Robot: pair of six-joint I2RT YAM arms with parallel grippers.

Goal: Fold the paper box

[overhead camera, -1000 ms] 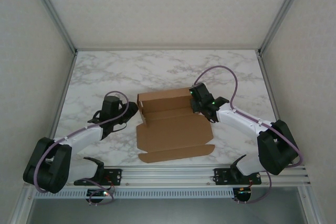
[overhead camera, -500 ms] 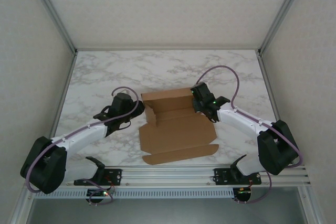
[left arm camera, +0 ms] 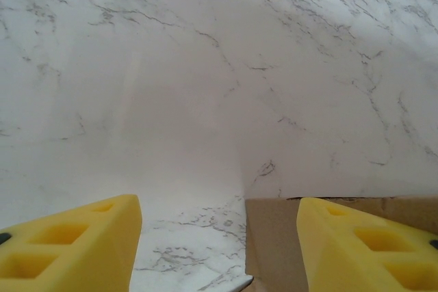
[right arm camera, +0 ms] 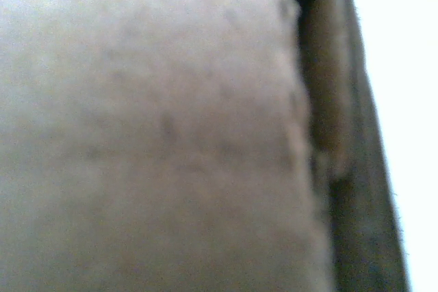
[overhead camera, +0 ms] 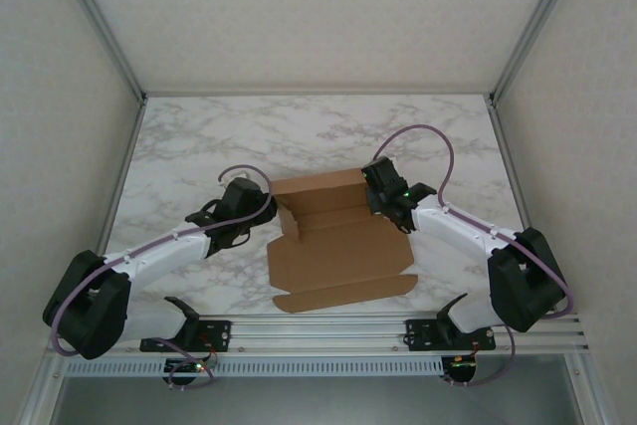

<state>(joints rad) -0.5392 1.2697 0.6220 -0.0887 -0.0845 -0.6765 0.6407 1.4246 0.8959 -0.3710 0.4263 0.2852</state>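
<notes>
The paper box (overhead camera: 338,251) is a brown die-cut sheet lying mid-table, its back panel (overhead camera: 318,186) and side flaps partly raised. My left gripper (overhead camera: 265,208) sits at the box's left rear corner. In the left wrist view its yellow fingers (left arm camera: 82,241) stand wide apart, open (left arm camera: 217,204), with the cardboard's edge (left arm camera: 274,237) lying low between them near the right finger. My right gripper (overhead camera: 373,198) is against the right end of the raised back panel. Blurred brown cardboard (right arm camera: 150,141) lies very close in the right wrist view and hides the fingers.
The white marble table (overhead camera: 199,146) is ringed by pale walls with metal corner posts (overhead camera: 109,47). An aluminium rail (overhead camera: 318,330) carrying both arm bases runs along the near edge. Purple cables (overhead camera: 428,136) loop above each wrist.
My left gripper has turned and opened wider at the box's left rear corner. The box has slid slightly right. The right arm has barely moved.
</notes>
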